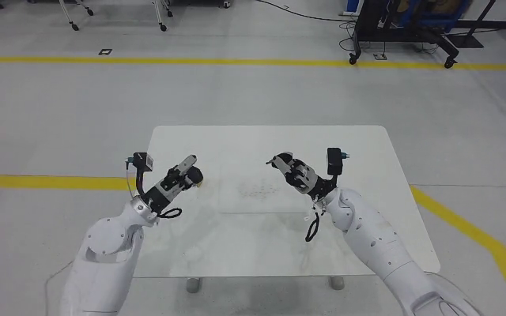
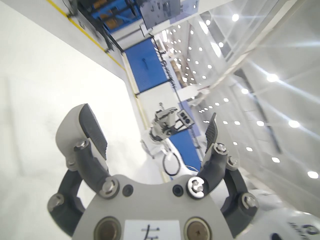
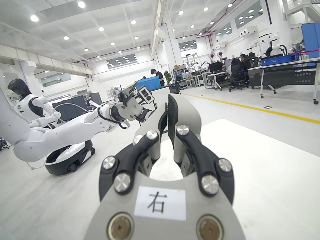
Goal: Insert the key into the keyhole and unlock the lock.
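Observation:
My left gripper point(image 1: 190, 163) hovers over the left part of the white table point(image 1: 261, 229), tilted upward. In the left wrist view its fingers point(image 2: 87, 126) stand wide apart, and nothing is between them. The left gripper point(image 2: 150, 116) points across at the other arm. My right gripper point(image 1: 275, 160) is over the table's right half and faces the left one. The right wrist view has the right gripper point(image 3: 168, 101) with its pads pressed together, and I see nothing held between them. About a third of the table's width separates the two grippers.
The tabletop point(image 3: 250, 163) between and in front of the arms is bare white. A black wheeled rack point(image 1: 403, 31) stands on the floor beyond the far right corner. Yellow floor lines point(image 1: 237, 60) run behind and beside the table.

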Action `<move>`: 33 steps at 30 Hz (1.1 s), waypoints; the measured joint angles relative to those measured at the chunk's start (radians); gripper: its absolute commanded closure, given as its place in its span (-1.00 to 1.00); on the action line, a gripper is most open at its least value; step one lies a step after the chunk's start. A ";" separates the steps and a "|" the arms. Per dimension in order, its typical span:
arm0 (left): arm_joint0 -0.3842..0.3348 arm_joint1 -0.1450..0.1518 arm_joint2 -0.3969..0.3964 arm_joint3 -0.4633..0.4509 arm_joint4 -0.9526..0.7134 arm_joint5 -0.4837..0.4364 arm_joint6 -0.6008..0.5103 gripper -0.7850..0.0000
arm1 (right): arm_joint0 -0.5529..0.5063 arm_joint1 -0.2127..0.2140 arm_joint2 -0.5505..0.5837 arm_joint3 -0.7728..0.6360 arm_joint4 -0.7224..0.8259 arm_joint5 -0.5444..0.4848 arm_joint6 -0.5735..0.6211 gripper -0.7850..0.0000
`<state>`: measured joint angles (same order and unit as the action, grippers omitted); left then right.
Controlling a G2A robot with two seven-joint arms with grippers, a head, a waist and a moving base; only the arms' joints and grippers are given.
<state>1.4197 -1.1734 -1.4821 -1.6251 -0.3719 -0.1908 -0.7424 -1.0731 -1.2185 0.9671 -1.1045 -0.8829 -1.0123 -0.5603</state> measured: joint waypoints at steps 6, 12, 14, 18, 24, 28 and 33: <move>-0.177 -0.019 0.094 0.273 -0.285 0.000 -0.241 -1.00 | 0.000 0.000 0.000 0.000 0.000 0.000 0.000 1.00; -0.256 -0.038 0.162 0.456 -0.300 -0.258 -0.358 -1.00 | 0.000 0.000 0.000 0.000 0.000 0.000 0.000 1.00; -0.277 -0.039 0.166 0.477 -0.290 -0.335 -0.402 -1.00 | 0.000 0.000 0.000 0.000 0.000 0.000 0.000 1.00; -0.297 -0.043 0.178 0.504 -0.294 -0.412 -0.419 -1.00 | -0.005 -0.002 -0.007 -0.006 0.009 0.000 0.006 1.00; -0.305 -0.044 0.191 0.517 -0.253 -0.465 -0.417 -0.80 | 0.043 -0.048 -0.120 0.044 0.217 0.017 0.179 1.00; -0.304 -0.041 0.191 0.506 -0.237 -0.479 -0.408 -0.69 | 0.094 -0.087 -0.189 0.091 0.349 -0.001 0.239 1.00; -0.301 -0.037 0.200 0.492 -0.188 -0.498 -0.389 -0.41 | 0.151 -0.124 -0.241 0.196 0.462 0.001 0.319 1.00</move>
<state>1.1190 -1.2102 -1.2818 -1.1329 -0.5597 -0.6886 -1.1318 -0.9222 -1.3423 0.7257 -0.9090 -0.4207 -1.0117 -0.2413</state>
